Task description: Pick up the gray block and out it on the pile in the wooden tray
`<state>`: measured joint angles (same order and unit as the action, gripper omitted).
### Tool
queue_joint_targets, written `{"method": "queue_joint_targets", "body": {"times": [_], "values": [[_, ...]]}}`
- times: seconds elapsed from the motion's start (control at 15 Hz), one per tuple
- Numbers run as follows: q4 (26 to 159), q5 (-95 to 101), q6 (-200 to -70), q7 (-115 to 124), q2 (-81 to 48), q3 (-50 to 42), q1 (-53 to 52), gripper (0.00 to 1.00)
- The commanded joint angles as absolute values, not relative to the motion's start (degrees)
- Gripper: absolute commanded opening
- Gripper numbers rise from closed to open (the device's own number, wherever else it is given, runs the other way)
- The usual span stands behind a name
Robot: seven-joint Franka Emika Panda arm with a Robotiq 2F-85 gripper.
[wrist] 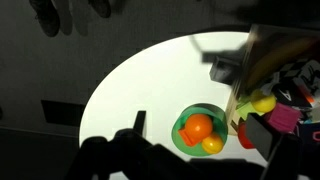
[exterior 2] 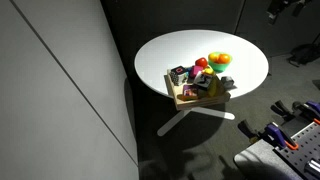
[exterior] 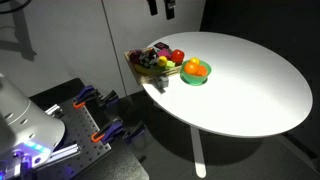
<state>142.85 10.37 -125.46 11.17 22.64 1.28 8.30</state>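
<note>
Wooden tray of toys sits beside a green bowl on the white table; claw spread, empty.

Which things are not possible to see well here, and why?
- Hand: cut off by the top edge in both exterior views; open or shut unclear.
- Gray block: only a blurred shape in the wrist view; too small in exterior views.
- Wooden tray: its pile is tiny in exterior views, blurred and cut by the right edge in the wrist view.
</note>
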Motion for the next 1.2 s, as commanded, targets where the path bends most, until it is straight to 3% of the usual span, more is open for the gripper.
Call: {"method": "queue_joint_targets", "body": {"times": [0.0,0.67,1.13], "values": [[142.7,10.6,-125.3,11.3,22.6,0.7,7.7,1.0],[140.7,8.9,-127.1,12.4,17.9,1.8,5.0,1.0],[141.1,0.6,-138.8,9.2,11.2,0.9,1.0,1.0]]}}
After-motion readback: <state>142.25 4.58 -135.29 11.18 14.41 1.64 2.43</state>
